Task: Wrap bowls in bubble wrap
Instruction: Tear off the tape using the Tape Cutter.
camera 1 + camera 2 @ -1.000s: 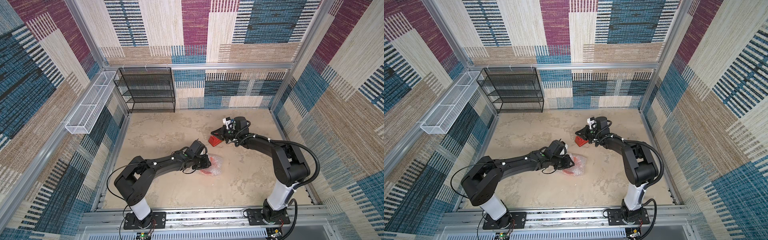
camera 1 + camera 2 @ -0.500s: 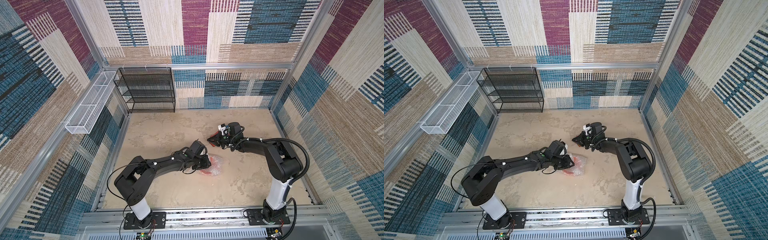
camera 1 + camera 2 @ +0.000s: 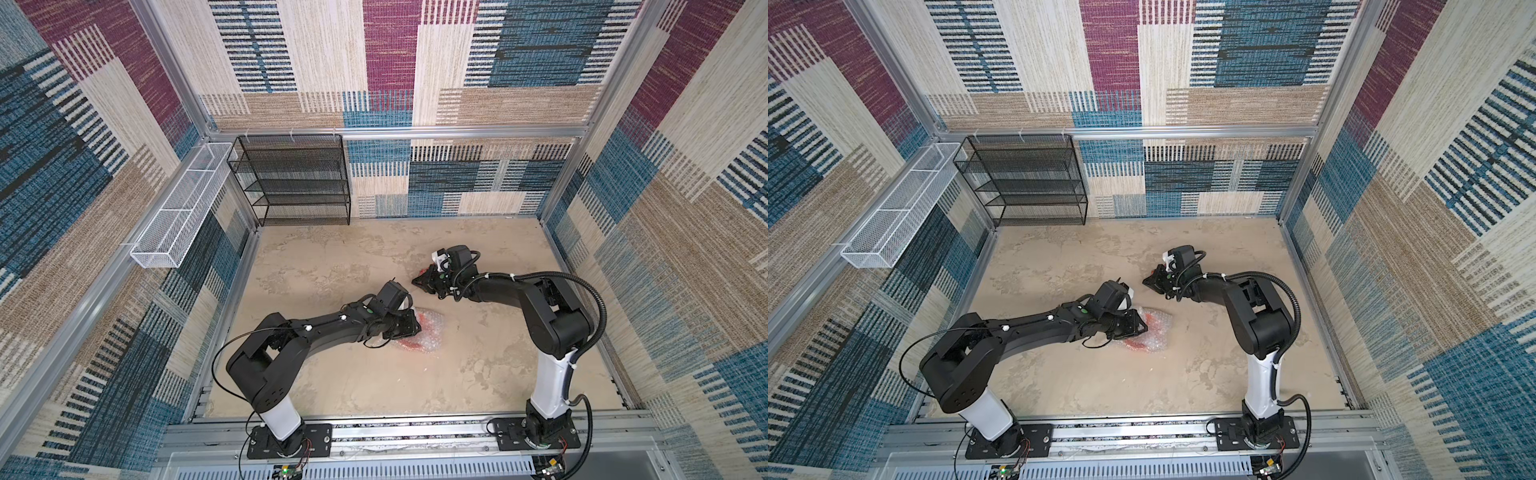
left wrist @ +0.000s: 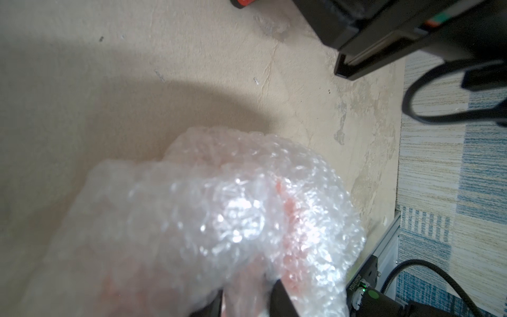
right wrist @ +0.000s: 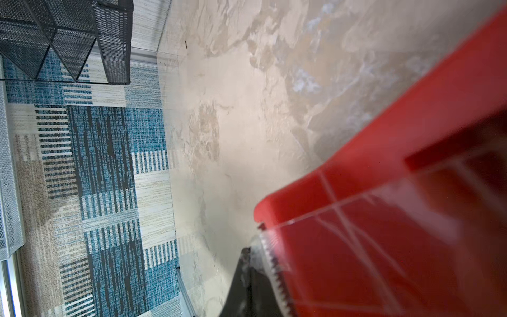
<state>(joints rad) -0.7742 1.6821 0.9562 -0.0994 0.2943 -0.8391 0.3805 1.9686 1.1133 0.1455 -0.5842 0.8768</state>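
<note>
While the orange bowl (image 3: pixel 410 345) sits swaddled in bubble wrap (image 3: pixel 430 332) near the middle of the tabletop (image 3: pixel 332 266), both arms are low over the surface.

- Bundle: crinkled, shiny, resting on the tabletop. The bowl shows only as orange patches through the film in both top views (image 3: pixel 1136 344). In the left wrist view it is a faint orange tint (image 4: pixel 290 208) under the bubble wrap (image 4: pixel 219 205).
- Left end effector (image 3: pixel 409 328): reaches in from 8 o'clock and lies against the 9 o'clock side of the bundle. The left wrist view shows film bunched between two dark fingers (image 4: pixel 277 296), so it is clenched on the bubble wrap.
- Right end effector (image 3: pixel 422 282): at 12 o'clock from the bundle and apart from it. Jaws pressed together. Whether anything is pinched between them, I cannot tell.
- Red tape dispenser (image 5: pixel 411 192): just beside the right end effector. Its serrated cutter with clear tape sits close to a dark finger in the right wrist view. A red sliver shows in a top view (image 3: pixel 424 272).
- Black mesh shelf (image 3: pixel 295 183): at 11 o'clock, against the far wall.
- White wire basket (image 3: pixel 183 212): on the wall at 10 o'clock.
</note>
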